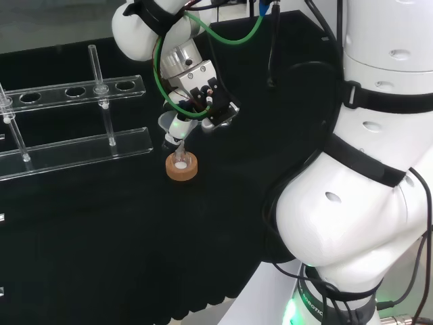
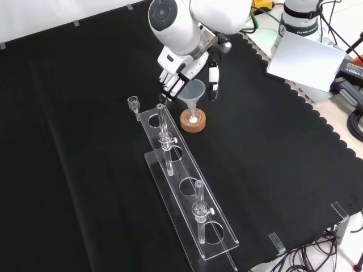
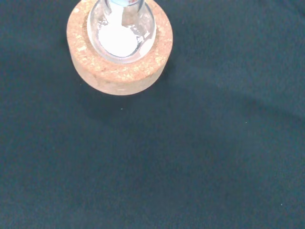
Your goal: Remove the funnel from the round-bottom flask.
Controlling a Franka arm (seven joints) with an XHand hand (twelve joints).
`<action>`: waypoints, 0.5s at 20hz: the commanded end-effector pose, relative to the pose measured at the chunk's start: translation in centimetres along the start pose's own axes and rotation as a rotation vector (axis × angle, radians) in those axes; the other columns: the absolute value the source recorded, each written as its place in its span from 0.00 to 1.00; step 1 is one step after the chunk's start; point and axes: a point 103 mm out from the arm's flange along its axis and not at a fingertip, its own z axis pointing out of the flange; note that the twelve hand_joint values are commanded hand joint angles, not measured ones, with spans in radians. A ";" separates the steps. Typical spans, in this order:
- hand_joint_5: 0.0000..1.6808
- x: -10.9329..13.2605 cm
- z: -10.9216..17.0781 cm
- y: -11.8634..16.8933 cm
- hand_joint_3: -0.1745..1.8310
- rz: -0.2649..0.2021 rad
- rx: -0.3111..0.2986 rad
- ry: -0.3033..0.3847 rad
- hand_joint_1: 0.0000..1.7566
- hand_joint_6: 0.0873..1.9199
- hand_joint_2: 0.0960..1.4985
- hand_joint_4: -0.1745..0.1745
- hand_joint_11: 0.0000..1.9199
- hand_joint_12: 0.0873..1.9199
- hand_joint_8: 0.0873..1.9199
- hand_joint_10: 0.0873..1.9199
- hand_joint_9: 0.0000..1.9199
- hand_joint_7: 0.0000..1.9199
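Flask (image 2: 193, 118) seated in a cork ring (image 2: 193, 124) to stay upright on the cloth, funnel (image 2: 193, 92) stemmed down into its neck, some white powder inside. Hand (image 2: 184, 71) set at the funnel's bowl, fingers to one side and thumb to the other, still open around it; contact hard to confirm.

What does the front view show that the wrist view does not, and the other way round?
Front view alone: the robot hand around the funnel, whose stem goes down into the round-bottom flask, and the clear rack with tubes nearby. Wrist view alone: a close look down into the flask's bulb, with white powder at its bottom. Both share the cork ring on the black cloth.
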 end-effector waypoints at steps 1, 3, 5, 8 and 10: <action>0.19 -0.3 -0.4 -0.4 0.09 0.027 -0.073 -0.045 0.33 0.00 0.54 0.28 0.18 0.74 0.36 0.32 0.31 0.14; 0.27 -0.2 -0.6 -0.5 0.10 0.039 -0.112 -0.074 0.33 0.00 0.56 0.29 0.22 0.71 0.36 0.29 0.39 0.23; 0.33 0.0 -0.9 -0.7 0.11 0.040 -0.141 -0.090 0.33 0.04 0.58 0.31 0.27 0.68 0.35 0.26 0.47 0.32; 0.33 0.2 -1.3 -0.8 0.14 0.033 -0.165 -0.112 0.33 0.21 0.60 0.32 0.32 0.64 0.35 0.21 0.55 0.39; 0.31 0.0 -1.7 -1.1 0.15 0.031 -0.173 -0.116 0.32 0.29 0.60 0.32 0.34 0.63 0.35 0.20 0.58 0.41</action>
